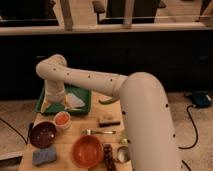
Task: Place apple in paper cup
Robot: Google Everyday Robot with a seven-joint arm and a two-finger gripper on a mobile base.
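Record the apple (62, 119) sitting in the mouth of the paper cup (63, 127), with the orange-red top showing inside the white rim. Place the cup upright on the tabletop (75, 131), just beside the dark purple-brown bowl (43, 134) and just in front of the green tray (82, 94). Judge the placement done, or all but done.

Hazards, as judged:
- Expect a light cup, easily tipped by any brush from wrist or forearm on the way up and back, with risk of the apple rolling out toward the bowl or off the tabletop.
- Suspect a perched fit, given a fruit about as wide as the cup's mouth; hence risk of it popping free on a jolt.
- Advise a straight vertical retreat before any sideways swing.

Locate the gripper (55, 101) at the end of the white arm, raised well over the front left of the tray, just behind and above the cup. Find the jaws open, but cannot confirm any contact with apple or cup.

Note elsewhere, apart from the cup: orange bowl (86, 151), blue sponge (44, 156), small metal cup (122, 154).
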